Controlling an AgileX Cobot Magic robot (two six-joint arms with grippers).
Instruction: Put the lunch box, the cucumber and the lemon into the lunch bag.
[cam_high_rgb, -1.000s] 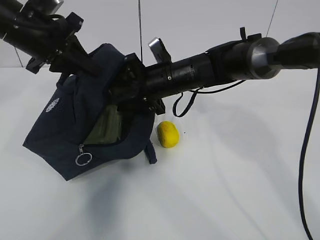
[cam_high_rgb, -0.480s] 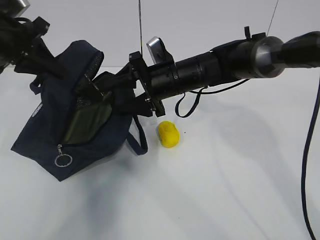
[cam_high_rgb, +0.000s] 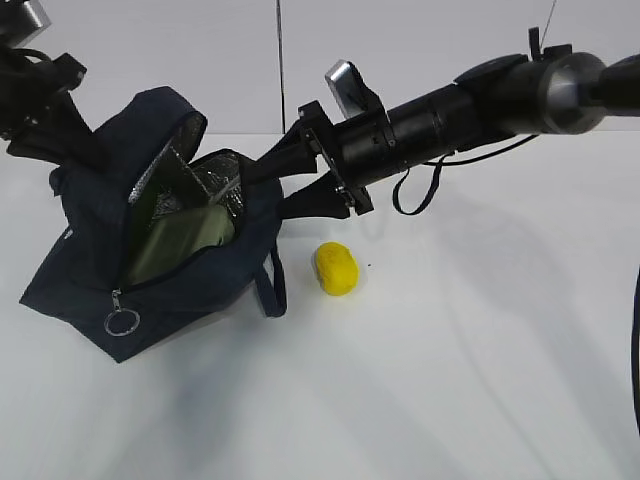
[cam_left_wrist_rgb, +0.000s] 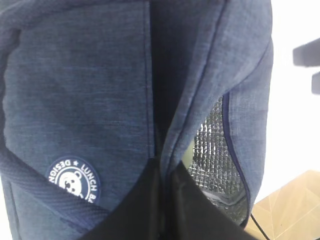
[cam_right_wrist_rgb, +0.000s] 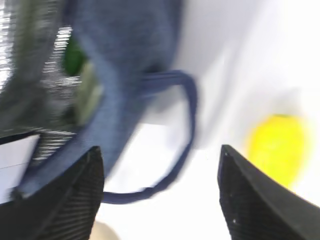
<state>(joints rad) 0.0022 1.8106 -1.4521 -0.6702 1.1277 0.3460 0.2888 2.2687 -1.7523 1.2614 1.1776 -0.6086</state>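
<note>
The dark navy lunch bag (cam_high_rgb: 85, 270) lies tilted at the left with its mouth open, showing silver lining (cam_left_wrist_rgb: 210, 145). The lunch box (cam_high_rgb: 185, 235), with its sage-green lid, rests inside it. Beside the box a dark green patch, the cucumber (cam_right_wrist_rgb: 75, 56), shows blurred in the right wrist view. The yellow lemon (cam_high_rgb: 336, 268) sits on the table just right of the bag. My left gripper (cam_left_wrist_rgb: 164, 167) is shut on the bag's upper fabric edge and holds it up. My right gripper (cam_high_rgb: 268, 192) hangs open and empty just outside the bag's mouth, above and left of the lemon (cam_right_wrist_rgb: 277, 147).
The bag's loop handle (cam_high_rgb: 272, 285) droops onto the white table (cam_high_rgb: 450, 380) between the bag and the lemon. A metal ring zipper pull (cam_high_rgb: 120, 322) hangs at the bag's near corner. A black cable (cam_high_rgb: 415, 195) loops under the right arm.
My right gripper has drawn back out of the bag, to the right, empty. The left gripper has pulled the bag's edge leftward, and the mouth gapes wider. The lemon stayed put.
</note>
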